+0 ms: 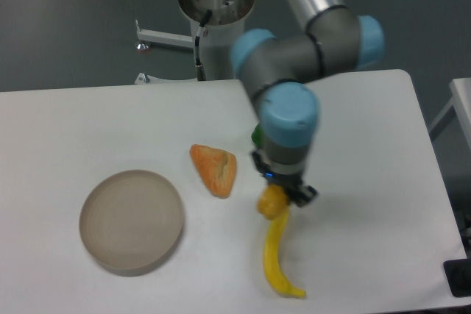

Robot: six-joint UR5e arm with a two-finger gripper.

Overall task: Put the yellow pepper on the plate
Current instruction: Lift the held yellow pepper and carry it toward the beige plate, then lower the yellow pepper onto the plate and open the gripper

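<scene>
1 arm over the table (88, 119); gripper (276, 198) points down, fingers clamped on the pepper (271, 202). Pepper is held off the surface, directly above the upper end of the banana (277, 255). Plate (131, 220) sits well apart to the left, nothing on it. Orange wedge (215, 169) lies between plate and gripper. Green pepper (255, 136) is mostly hidden behind the wrist.

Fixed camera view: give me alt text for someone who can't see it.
The arm's two-finger gripper holds a small yellow-orange bell pepper above the upper end of a long curved yellow banana. A round beige plate sits empty at left, an orange wedge-shaped piece lies between, and a green pepper peeks out behind the arm.
</scene>
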